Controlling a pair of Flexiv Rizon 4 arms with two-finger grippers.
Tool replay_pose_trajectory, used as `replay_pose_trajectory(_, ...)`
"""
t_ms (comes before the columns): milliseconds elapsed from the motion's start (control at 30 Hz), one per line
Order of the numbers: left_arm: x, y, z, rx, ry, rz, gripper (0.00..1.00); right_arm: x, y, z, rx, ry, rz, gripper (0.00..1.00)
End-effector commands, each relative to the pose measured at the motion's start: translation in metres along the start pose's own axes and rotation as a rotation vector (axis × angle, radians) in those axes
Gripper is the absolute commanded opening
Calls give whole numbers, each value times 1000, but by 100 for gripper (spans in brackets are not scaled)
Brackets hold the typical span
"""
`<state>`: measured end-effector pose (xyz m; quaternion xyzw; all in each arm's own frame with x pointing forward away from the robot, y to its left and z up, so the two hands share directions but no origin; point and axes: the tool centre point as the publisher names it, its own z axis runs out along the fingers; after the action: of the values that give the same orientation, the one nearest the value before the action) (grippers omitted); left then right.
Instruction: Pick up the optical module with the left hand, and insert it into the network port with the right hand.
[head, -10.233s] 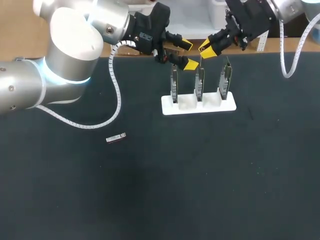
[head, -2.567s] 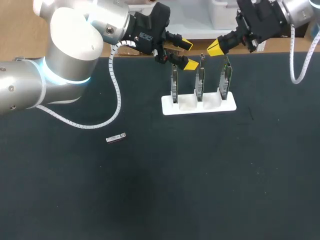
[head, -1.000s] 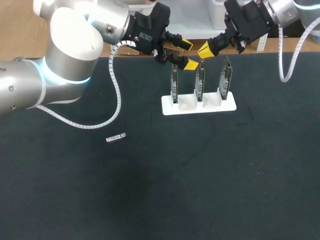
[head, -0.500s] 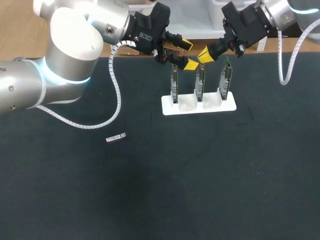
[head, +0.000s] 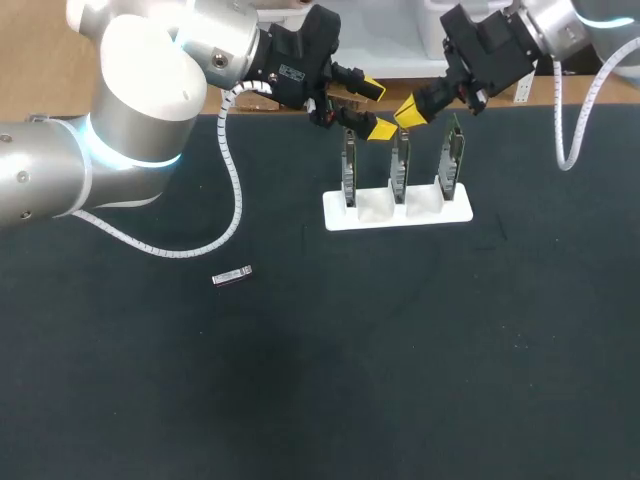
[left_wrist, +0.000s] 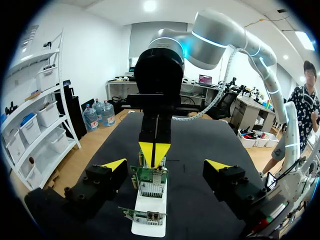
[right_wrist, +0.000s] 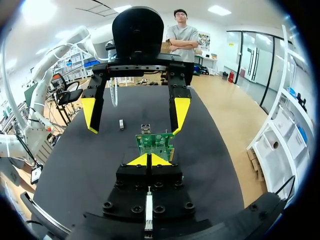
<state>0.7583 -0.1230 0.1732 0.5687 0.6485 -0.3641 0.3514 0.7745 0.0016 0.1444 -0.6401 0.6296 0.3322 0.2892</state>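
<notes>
The small silver optical module (head: 232, 277) lies alone on the black table, far to the near left of both grippers; it also shows as a small sliver (right_wrist: 121, 124) in the right wrist view. A white stand (head: 397, 210) holds three upright green network cards (head: 399, 165). My left gripper (head: 373, 108) hovers open over the left card with nothing between its fingers (left_wrist: 114, 164). My right gripper (head: 410, 112) is shut and empty, its tips (right_wrist: 148, 160) just above the middle card (right_wrist: 155, 144). Both grippers face each other closely.
The stand (left_wrist: 148, 220) sits near the table's far edge. The black mat (head: 400, 350) stretches wide in front of it. My left arm's white cable (head: 232, 190) loops down onto the mat behind the module.
My right gripper has moved slightly left and down, closer to the middle card's top and to the left gripper. The left arm and the module have stayed put.
</notes>
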Motion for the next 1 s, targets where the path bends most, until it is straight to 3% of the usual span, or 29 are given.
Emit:
replay_pose_trajectory(33, -2, 2, 1, 4, 8, -3, 100, 5, 1, 3, 0, 3, 3, 0)
replay_pose_trajectory(567, -2, 2, 1, 4, 8, -3, 100, 11, 4, 4, -10, 7, 22, 0)
replay_pose_trajectory(1000, -2, 2, 1, 4, 8, -3, 100, -19, 1, -16, 8, -90, 8, 0)
